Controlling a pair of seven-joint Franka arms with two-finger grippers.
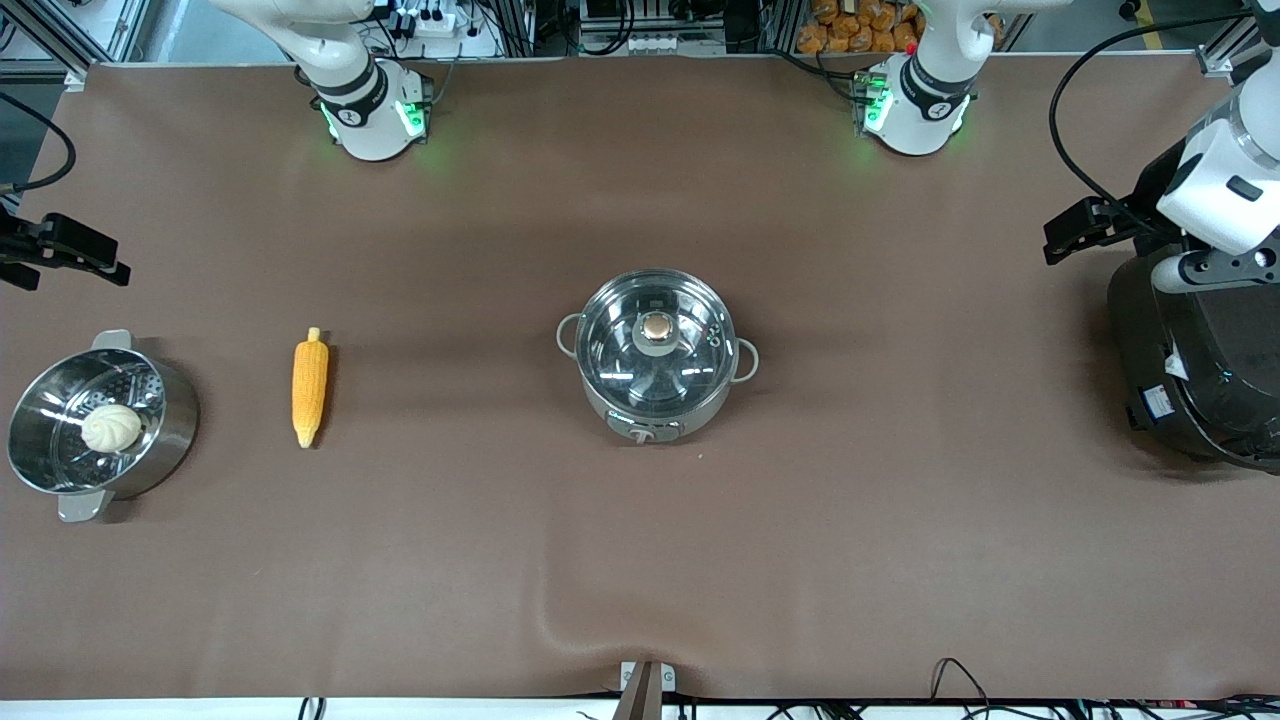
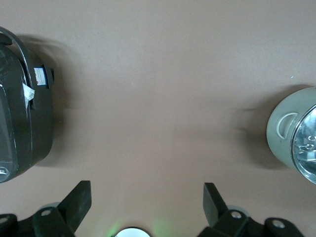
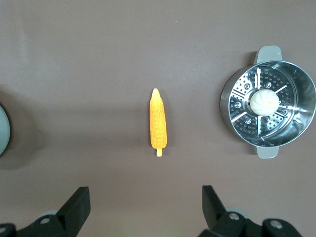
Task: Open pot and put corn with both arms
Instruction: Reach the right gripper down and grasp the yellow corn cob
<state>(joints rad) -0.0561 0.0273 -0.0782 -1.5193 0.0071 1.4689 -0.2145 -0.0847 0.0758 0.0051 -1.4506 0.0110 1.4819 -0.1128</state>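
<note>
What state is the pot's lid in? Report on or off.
On. The glass lid sits flat on the pot, its copper knob centred. The corn lies outside on the table, and neither pincer is near the pot.

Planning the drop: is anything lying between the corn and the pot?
Only bare table lies between the corn and the pot. The glass lid still covers the pot, so that blocks entry.

text: none legible | cooker point(image 1: 1195, 370) label: unreadable
</note>
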